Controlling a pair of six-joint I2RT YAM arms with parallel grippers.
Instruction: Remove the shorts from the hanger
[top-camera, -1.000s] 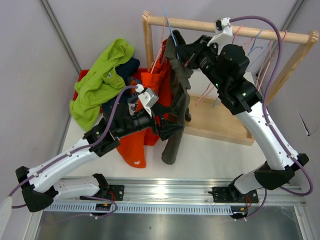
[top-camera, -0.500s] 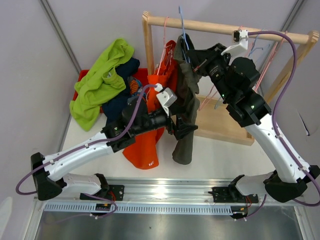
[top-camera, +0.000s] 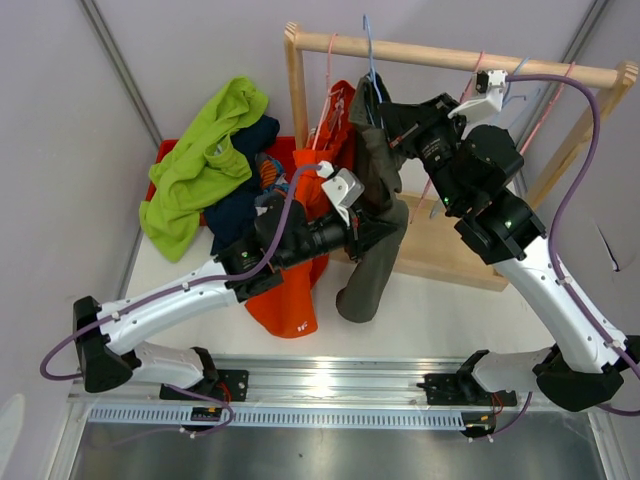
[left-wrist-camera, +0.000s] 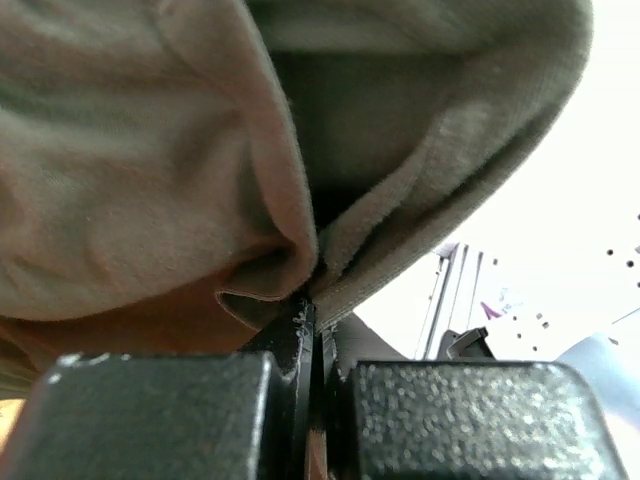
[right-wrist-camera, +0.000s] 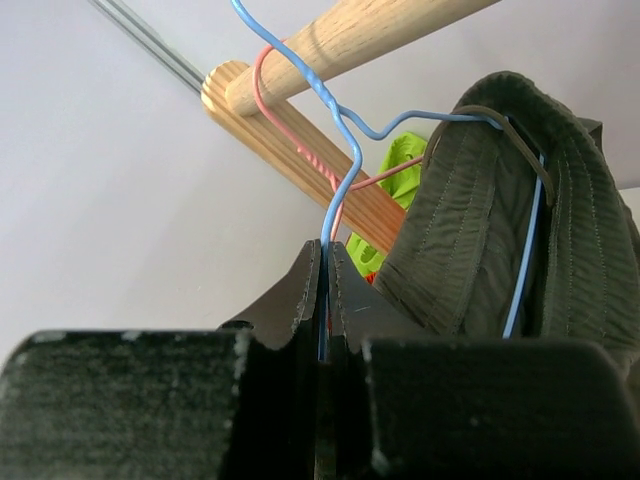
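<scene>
Grey shorts (top-camera: 375, 260) hang from a blue wire hanger (top-camera: 370, 50) at the left end of the wooden rail (top-camera: 450, 55). My right gripper (top-camera: 385, 110) is shut on one arm of the blue hanger, its jaws (right-wrist-camera: 326, 260) pinching the wire just below the neck. The shorts' waistband (right-wrist-camera: 500, 220) drapes over the hanger beside it. My left gripper (top-camera: 372, 228) is shut on a fold of the grey shorts (left-wrist-camera: 150, 150), with the fabric squeezed between its jaws (left-wrist-camera: 312, 320). Orange shorts (top-camera: 290, 300) hang just left, behind my left arm.
Lime green shorts (top-camera: 205, 150) and dark navy shorts (top-camera: 235, 205) lie heaped on a red bin (top-camera: 165, 155) at the back left. A pink hanger (top-camera: 330, 70) carries the orange shorts. More wire hangers (top-camera: 545, 100) hang at the rail's right end. The rack's wooden base (top-camera: 440, 245) sits behind the grey shorts.
My left gripper has moved right into the grey shorts and shut on the fabric. The right arm has carried the blue hanger slightly right along the rail.
</scene>
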